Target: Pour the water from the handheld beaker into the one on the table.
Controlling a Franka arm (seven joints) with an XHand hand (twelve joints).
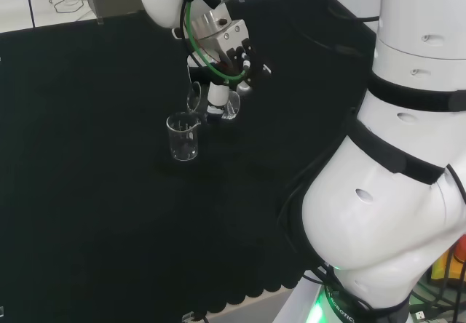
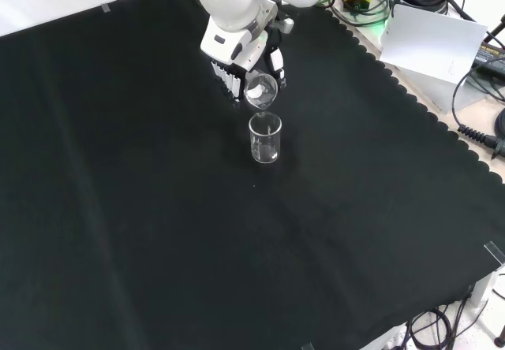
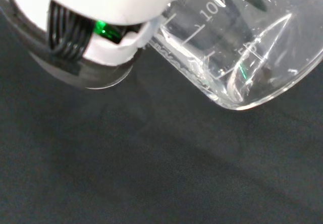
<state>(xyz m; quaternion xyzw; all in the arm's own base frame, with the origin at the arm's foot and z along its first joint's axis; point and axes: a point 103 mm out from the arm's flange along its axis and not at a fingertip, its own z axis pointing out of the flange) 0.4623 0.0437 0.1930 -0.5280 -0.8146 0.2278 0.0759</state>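
Gripping a tilted beaker [image 2: 261,90], the hand [image 2: 237,58] hides its far wall

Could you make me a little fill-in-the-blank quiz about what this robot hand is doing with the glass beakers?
1. The black and white hand holds a clear glass beaker that is ____ rather than upright.
2. The second clear glass beaker stands ____ on the cloth.
3. The cloth covering the bench is ____ in colour.
4. In the front view, the held beaker's mouth is directly ____ the standing beaker.

Missing words: tilted; upright; black; above
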